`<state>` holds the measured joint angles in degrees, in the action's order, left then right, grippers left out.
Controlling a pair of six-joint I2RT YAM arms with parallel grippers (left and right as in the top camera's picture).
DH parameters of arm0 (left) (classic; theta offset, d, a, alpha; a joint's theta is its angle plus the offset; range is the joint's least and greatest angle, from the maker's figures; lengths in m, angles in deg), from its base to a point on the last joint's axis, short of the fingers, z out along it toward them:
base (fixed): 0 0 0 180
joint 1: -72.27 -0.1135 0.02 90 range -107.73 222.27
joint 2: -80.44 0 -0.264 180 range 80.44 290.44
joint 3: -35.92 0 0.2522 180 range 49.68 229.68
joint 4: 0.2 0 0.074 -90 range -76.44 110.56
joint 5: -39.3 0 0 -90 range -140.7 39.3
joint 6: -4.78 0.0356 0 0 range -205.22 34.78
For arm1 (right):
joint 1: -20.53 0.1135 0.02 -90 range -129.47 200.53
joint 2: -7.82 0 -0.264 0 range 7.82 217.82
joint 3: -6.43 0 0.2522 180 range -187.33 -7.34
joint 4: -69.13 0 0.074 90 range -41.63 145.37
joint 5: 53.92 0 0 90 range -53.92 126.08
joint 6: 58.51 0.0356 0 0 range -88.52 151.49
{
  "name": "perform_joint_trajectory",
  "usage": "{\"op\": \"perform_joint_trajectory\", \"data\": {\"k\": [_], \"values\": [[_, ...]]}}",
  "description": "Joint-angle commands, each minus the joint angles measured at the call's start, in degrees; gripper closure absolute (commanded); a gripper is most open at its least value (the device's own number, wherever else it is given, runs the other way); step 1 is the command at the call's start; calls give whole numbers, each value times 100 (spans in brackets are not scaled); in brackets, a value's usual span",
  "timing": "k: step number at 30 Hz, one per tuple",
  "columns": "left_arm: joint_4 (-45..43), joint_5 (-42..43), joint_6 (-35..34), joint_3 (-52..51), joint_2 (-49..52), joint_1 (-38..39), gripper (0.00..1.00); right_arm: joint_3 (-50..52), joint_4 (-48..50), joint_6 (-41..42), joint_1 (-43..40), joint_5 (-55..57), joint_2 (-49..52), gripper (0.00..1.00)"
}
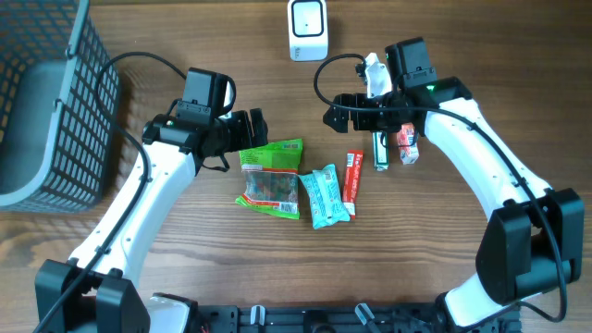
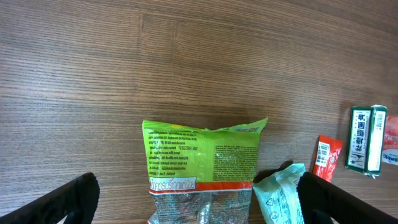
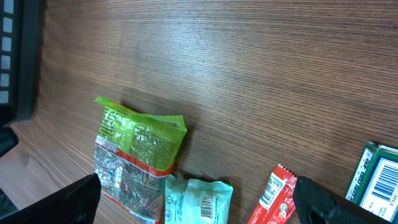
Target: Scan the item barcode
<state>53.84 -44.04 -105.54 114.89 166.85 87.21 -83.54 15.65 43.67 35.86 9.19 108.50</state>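
Note:
Several packets lie mid-table: a green snack bag [image 1: 271,176], a teal packet [image 1: 326,196], a red stick [image 1: 352,176], a green box [image 1: 380,150] and a red-white packet [image 1: 407,146]. The white barcode scanner [image 1: 307,30] stands at the far edge. My left gripper [image 1: 252,128] hovers open just behind the green bag [image 2: 202,155], its jaws spread wide over the bag with the teal packet [image 2: 280,196] beside the right jaw. My right gripper [image 1: 338,111] is open and empty above the table, looking down on the teal packet [image 3: 199,199], whose barcode faces up, and the red stick [image 3: 273,196].
A dark mesh basket [image 1: 55,102] with a grey liner fills the far left corner. Bare wood lies between the packets and the scanner. The green box [image 3: 379,174] sits under my right arm.

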Motion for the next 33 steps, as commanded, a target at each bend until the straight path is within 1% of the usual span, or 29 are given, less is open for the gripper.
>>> {"op": "perform_joint_trajectory", "data": {"k": [1, 15, 17, 20, 22, 23, 24, 25, 27, 29, 31, 32, 33], "values": [[0, -76, 13, 15, 7, -20, 0, 46, 31, 44, 17, 37, 101, 0], [0, -76, 13, 15, 7, -20, 0, 46, 35, 42, 17, 44, 101, 1], [0, -76, 13, 15, 7, -20, 0, 46, 402, 55, 17, 481, 101, 0], [0, -76, 13, 15, 7, -20, 0, 46, 793, 911, 17, 509, 101, 0], [0, -76, 13, 15, 7, -20, 0, 46, 787, 1408, 17, 352, 101, 0], [0, -76, 13, 15, 7, -20, 0, 46, 756, 802, 9, 20, 101, 7], [0, -76, 13, 15, 7, -20, 0, 44, 553, 496, -20, -212, 96, 72], [0, -76, 13, 15, 7, -20, 0, 44, 140, 929, -50, -76, 68, 96], [0, -76, 13, 15, 7, -20, 0, 44, -796, 1038, -31, 608, -59, 96], [0, -79, 13, 15, 7, -20, 0, 44, -1453, 1113, 114, 1202, -166, 96], [0, -76, 13, 15, 7, -20, 0, 70, -2129, 1482, 304, 1812, -177, 95], [0, -76, 13, 15, 7, -20, 0, 170, -2308, 1631, 398, 1923, -170, 92], [0, -76, 13, 15, 7, -20, 0, 348, -2288, 1764, 483, 1895, -170, 90]]}}
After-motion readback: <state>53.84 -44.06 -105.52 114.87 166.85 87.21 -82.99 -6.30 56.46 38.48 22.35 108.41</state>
